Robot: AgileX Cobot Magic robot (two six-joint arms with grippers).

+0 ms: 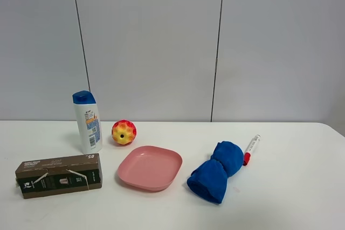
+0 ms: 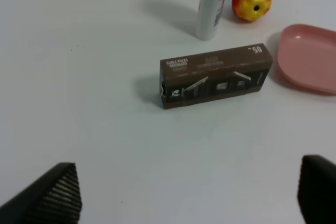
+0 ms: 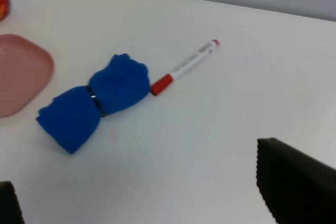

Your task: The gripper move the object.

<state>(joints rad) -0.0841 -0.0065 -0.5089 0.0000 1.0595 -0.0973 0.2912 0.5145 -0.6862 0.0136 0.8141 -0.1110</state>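
The tall white shampoo bottle [image 1: 87,123] with a blue cap and blue-orange label stands upright at the back left of the white table. Its lower body shows in the left wrist view [image 2: 211,3], beyond a brown box [image 2: 216,75]. My left gripper [image 2: 184,203] is open and empty, well short of the box and the bottle. My right gripper [image 3: 152,198] is open and empty, well short of a blue cloth [image 3: 94,102] and a marker [image 3: 184,67]. Neither gripper shows in the exterior high view.
A red-yellow ball [image 1: 124,132] sits right of the bottle. The brown box [image 1: 59,175] lies in front of it. A pink plate [image 1: 150,167] is mid-table. The blue cloth [image 1: 216,171] and red-capped white marker [image 1: 251,149] lie to the right.
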